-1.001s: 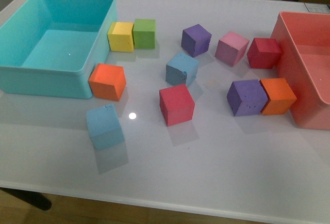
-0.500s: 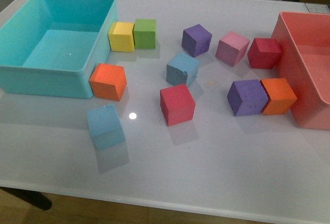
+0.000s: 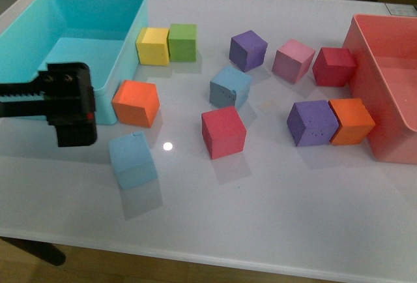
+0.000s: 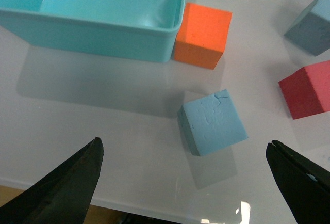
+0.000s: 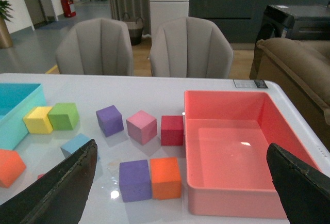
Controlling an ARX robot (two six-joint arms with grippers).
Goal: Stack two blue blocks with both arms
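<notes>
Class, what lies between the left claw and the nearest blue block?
Only bare table lies between the left claw and the blue block, as the left wrist view shows.

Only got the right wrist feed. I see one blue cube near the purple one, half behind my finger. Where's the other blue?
Observer: The second blue block sits alone near the front edge of the table, in front of the orange cube that is next to the turquoise bin.
Operator: Left arm on it?
Observer: The left gripper hovers over that block with its jaws wide open and touches nothing.
Operator: Anything between the two blues?
Observer: Nothing directly. The red cube stands close in front of the duller blue block, just off that line.
</notes>
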